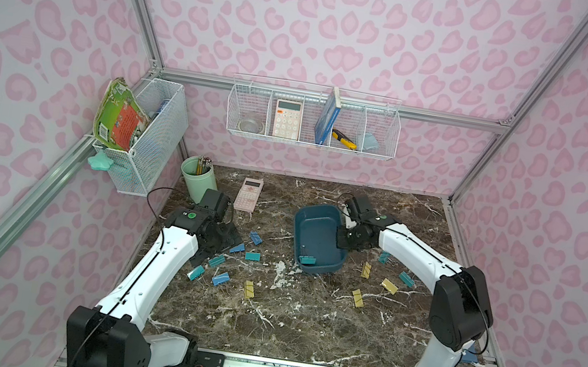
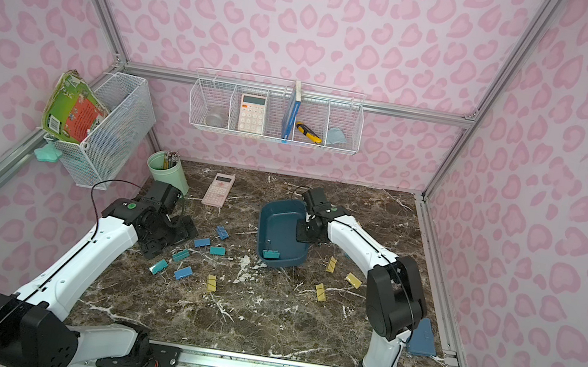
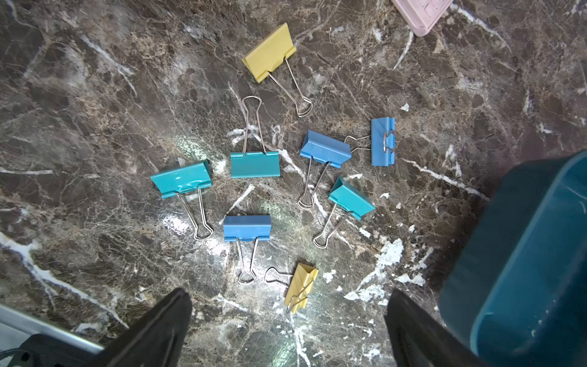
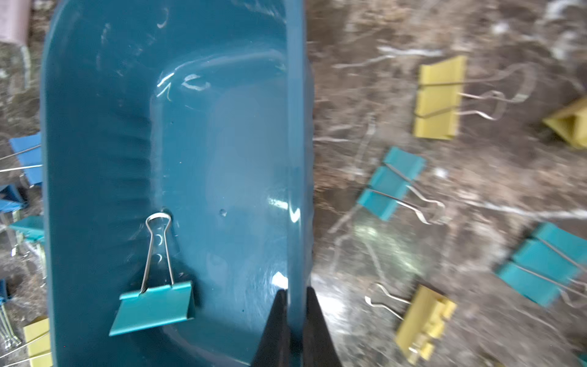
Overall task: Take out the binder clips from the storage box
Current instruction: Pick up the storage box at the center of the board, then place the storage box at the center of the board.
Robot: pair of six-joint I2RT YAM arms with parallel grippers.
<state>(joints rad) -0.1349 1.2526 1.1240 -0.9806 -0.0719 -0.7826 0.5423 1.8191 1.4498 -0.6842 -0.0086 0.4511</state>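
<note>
The right gripper [image 4: 293,295] pinches the side rim of the shallow dark-teal plastic storage box [image 4: 95,95], whose one remaining teal folded-metal binder clip [image 4: 152,306] lies at its near end, while the farther left gripper [image 3: 287,294] gapes wide.

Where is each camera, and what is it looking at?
Both top views: high above the arms' bases, looking down on the marble-patterned table; left arm and right arm show.
Left wrist: on the left arm, looking down at loose binder clips; the open left gripper shows.
Right wrist: looking into the storage box; the right gripper pinches its rim.
Shared: the storage box, in every view.
</note>
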